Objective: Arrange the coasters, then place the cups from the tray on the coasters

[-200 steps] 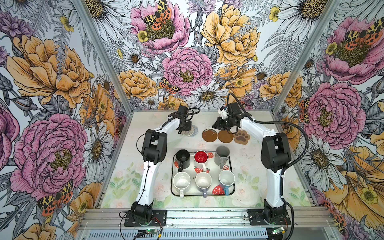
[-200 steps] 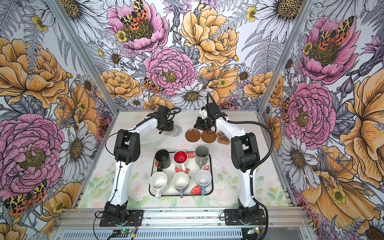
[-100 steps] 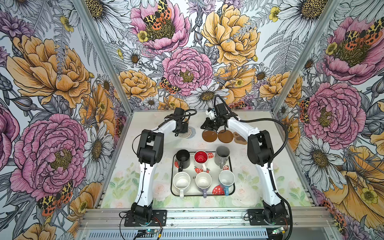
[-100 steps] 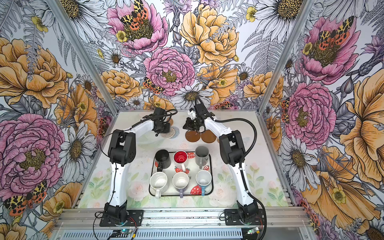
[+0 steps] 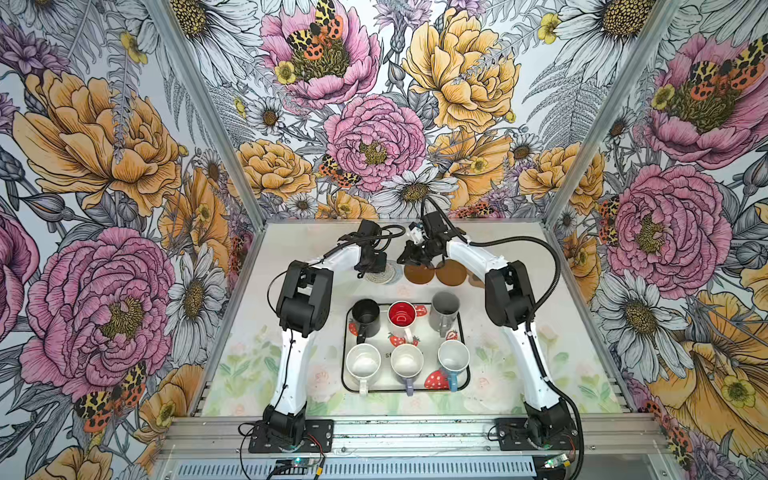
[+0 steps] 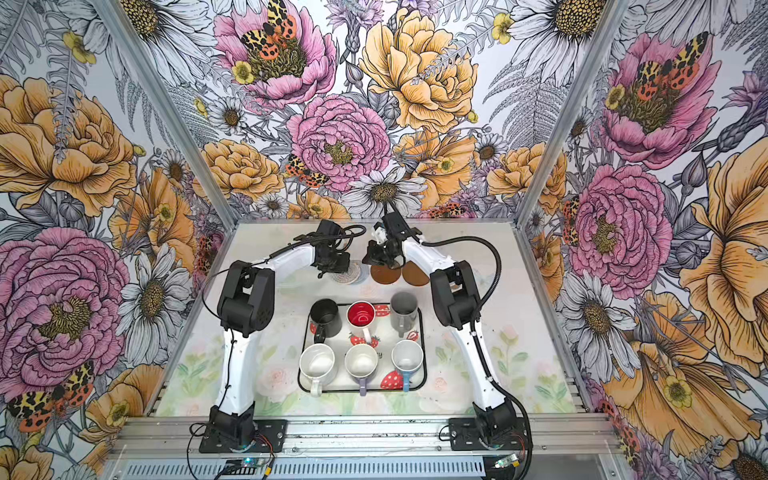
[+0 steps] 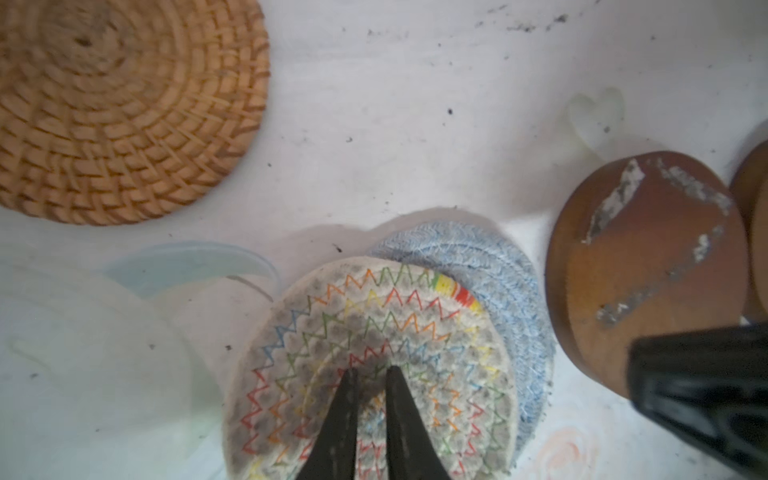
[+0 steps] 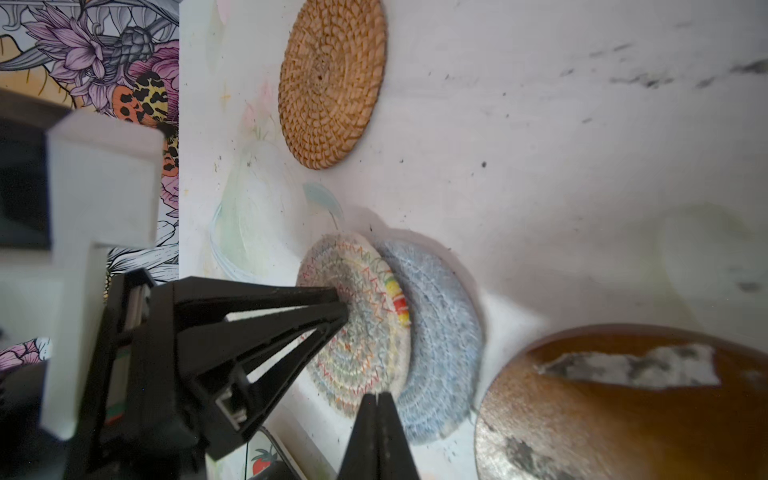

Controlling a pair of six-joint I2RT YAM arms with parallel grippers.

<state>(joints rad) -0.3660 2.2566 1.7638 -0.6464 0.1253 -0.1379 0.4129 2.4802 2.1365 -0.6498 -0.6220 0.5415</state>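
Left wrist view: left end effector (image 7: 371,372) has its fingers nearly together with a thin slit between, tips down on the middle of the cream coaster (image 7: 374,316); pinching or only pressing, cannot tell. The cream coaster overlaps the grey-blue coaster (image 7: 503,291), which sticks out toward the right arm's side. Right end effector (image 8: 377,398) is closed and empty, just beside that overlap edge, so nearer the grey-blue one. Both are round, no long axis. Likely step: separating the pair. Cups (image 5: 402,318) sit on the tray (image 5: 429,345).

Coiled rattan coaster (image 7: 124,104), stitched rope coaster (image 7: 374,324), scuffed brown coaster (image 7: 648,266), possibly wood, glossy black mug (image 5: 365,318).
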